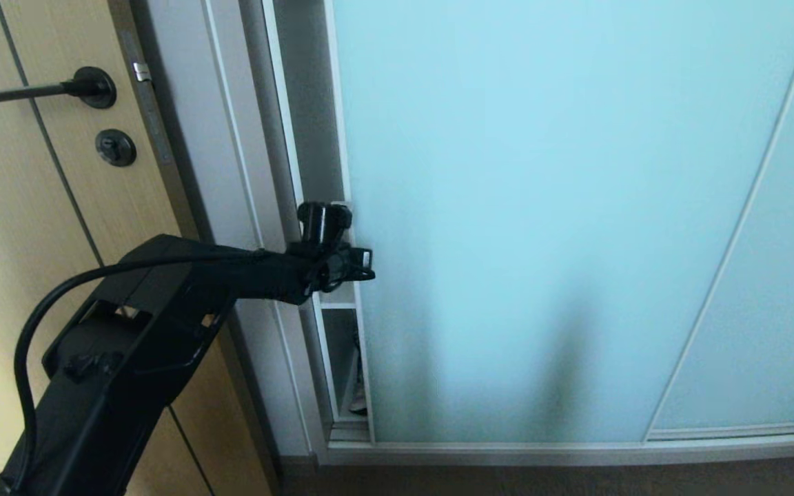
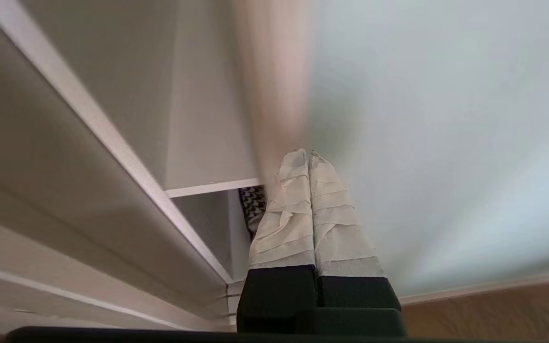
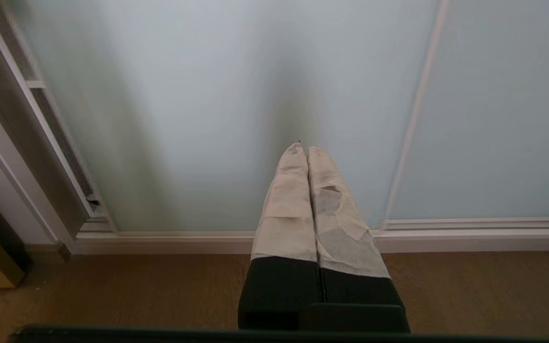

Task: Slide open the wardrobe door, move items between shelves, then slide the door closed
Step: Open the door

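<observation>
Early in the job: sliding wardrobe door [image 1: 562, 220] cracked open only a sliver at its left edge, left gripper [image 1: 362, 265] pinched fully closed, empty, pressed against that edge beside a shelf [image 1: 336, 304]. Patchwork cushion [image 2: 253, 206] just glimpsed through the gap, below the shelf. Right gripper [image 3: 303, 155] also closed, empty, parked low facing the glass; most of the slide, the shelf swap, the closing all remaining.

Right gripper [image 3: 303, 151] closed, taped fingers [image 3: 286, 209] pressed together, aimed at frosted sliding wardrobe door [image 3: 217, 109]; low above brown floor [image 3: 136, 290]; narrow gap at door's frame edge.
</observation>
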`<state>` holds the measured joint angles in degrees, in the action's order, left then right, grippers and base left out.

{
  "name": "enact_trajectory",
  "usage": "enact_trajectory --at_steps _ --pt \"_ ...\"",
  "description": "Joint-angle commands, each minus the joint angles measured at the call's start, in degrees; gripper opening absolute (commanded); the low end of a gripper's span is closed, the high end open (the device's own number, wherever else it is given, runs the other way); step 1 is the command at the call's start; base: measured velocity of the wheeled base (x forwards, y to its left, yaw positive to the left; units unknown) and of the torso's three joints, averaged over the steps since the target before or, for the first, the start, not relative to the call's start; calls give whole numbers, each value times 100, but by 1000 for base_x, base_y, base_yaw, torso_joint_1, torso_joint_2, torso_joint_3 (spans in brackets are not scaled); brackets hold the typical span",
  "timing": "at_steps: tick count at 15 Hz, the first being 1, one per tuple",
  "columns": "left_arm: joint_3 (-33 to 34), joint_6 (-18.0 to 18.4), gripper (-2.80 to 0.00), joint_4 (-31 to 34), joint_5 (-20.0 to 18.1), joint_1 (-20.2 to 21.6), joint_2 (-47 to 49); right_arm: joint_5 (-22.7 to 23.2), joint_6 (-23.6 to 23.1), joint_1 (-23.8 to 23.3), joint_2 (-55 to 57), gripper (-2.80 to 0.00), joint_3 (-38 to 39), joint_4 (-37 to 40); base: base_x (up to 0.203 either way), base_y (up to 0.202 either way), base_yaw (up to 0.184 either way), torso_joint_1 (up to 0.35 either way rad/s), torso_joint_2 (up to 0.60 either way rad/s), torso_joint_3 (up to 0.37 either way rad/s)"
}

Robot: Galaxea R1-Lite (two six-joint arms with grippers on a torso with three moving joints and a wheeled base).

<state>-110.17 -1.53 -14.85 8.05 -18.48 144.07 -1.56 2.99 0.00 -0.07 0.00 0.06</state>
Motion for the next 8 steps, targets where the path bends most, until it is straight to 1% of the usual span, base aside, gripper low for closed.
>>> enact_trajectory --at_steps 1,3,6,8 --pt "-8 11 -280 -14 191 -315 7 -2 0 0 -1 -280 9 -1 0 0 0 0 0 0" --pt "30 -6 -280 -209 411 -446 -52 -2 0 0 -1 -280 9 -5 0 0 0 0 0 0" --pt "71 -87 -280 -299 489 -486 -359 -2 0 0 -1 -280 9 -4 0 0 0 0 0 0" --pt "262 -216 -280 -308 495 -650 -594 -2 0 0 -1 -280 9 -5 0 0 0 0 0 0"
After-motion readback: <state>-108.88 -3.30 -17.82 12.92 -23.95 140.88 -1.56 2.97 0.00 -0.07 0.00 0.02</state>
